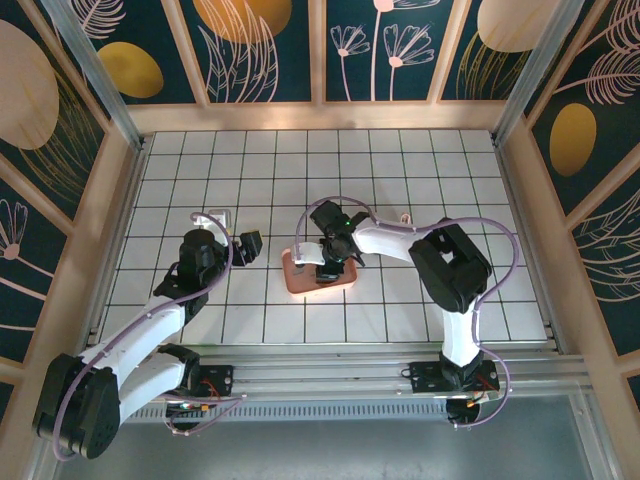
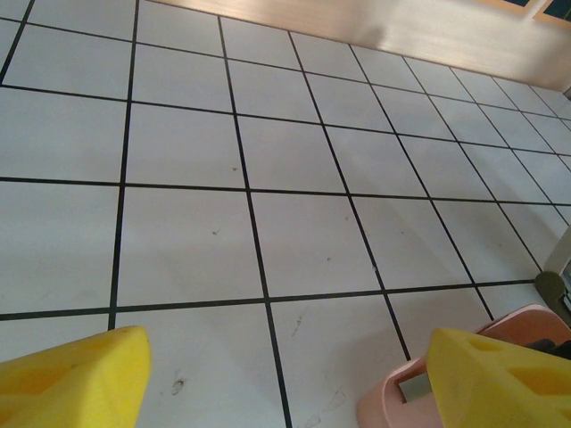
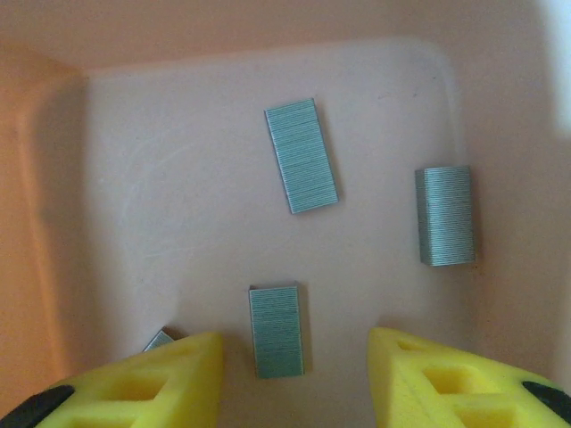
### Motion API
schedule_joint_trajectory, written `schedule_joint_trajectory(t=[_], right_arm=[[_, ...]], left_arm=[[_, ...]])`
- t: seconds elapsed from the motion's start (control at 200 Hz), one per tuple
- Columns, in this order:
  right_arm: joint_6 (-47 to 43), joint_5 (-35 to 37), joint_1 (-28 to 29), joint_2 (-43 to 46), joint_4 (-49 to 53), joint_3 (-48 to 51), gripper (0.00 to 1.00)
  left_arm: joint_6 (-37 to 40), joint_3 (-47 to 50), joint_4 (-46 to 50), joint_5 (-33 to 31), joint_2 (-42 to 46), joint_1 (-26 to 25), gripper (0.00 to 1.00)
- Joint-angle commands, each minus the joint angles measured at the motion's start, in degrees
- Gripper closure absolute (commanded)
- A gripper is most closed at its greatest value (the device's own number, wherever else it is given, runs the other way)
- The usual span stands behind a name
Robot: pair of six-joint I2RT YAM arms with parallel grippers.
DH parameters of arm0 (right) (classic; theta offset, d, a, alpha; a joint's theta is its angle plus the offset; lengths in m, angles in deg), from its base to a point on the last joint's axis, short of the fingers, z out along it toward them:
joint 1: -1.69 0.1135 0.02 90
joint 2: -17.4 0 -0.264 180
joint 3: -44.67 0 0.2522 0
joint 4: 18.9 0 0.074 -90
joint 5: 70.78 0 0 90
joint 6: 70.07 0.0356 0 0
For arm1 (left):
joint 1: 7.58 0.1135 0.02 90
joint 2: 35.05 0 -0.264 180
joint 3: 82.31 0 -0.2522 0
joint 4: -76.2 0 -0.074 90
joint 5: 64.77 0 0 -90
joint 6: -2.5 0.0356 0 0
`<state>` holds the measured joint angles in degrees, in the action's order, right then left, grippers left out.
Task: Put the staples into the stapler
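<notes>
Several staples lie flat as grey strips on the floor of the pink tray (image 3: 178,178): one strip (image 3: 302,156) in the middle, one (image 3: 444,216) at the right, one (image 3: 276,330) near my fingers. My right gripper (image 3: 294,352) hangs inside the tray, open, its yellow fingers (image 3: 169,374) either side of the nearest strip without touching it. A fourth strip (image 3: 159,339) peeks out from behind the left finger. My left gripper (image 1: 246,244) hovers over the tiles left of the tray, open and empty (image 2: 285,383).
White tiled floor (image 2: 294,241) with black grid lines stretches ahead of the left gripper. A corner of the pink tray (image 2: 397,403) sits by its right finger. Wooden walls (image 1: 320,118) fence the floor on three sides.
</notes>
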<state>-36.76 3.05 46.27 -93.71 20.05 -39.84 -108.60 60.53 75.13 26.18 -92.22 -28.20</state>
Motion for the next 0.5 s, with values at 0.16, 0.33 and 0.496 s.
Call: schedule_joint_trajectory(t=[0.16, 0.33, 0.496], right_arm=[[-0.27, -0.27, 0.44, -3.69, -0.57, -0.80, 0.62], [-0.27, -0.10, 0.43, -4.70, -1.15, -0.76, 0.72], [-0.18, 0.33, 0.36, -4.44, -1.29, -0.98, 0.80]], left_arm=[[0.92, -0.33, -1.65, -0.77, -0.58, 0.32, 0.19], [1.01, -0.51, -1.49, -0.86, -0.67, 0.32, 0.19], [1.31, -1.07, -1.07, -0.74, -0.64, 0.32, 0.20]])
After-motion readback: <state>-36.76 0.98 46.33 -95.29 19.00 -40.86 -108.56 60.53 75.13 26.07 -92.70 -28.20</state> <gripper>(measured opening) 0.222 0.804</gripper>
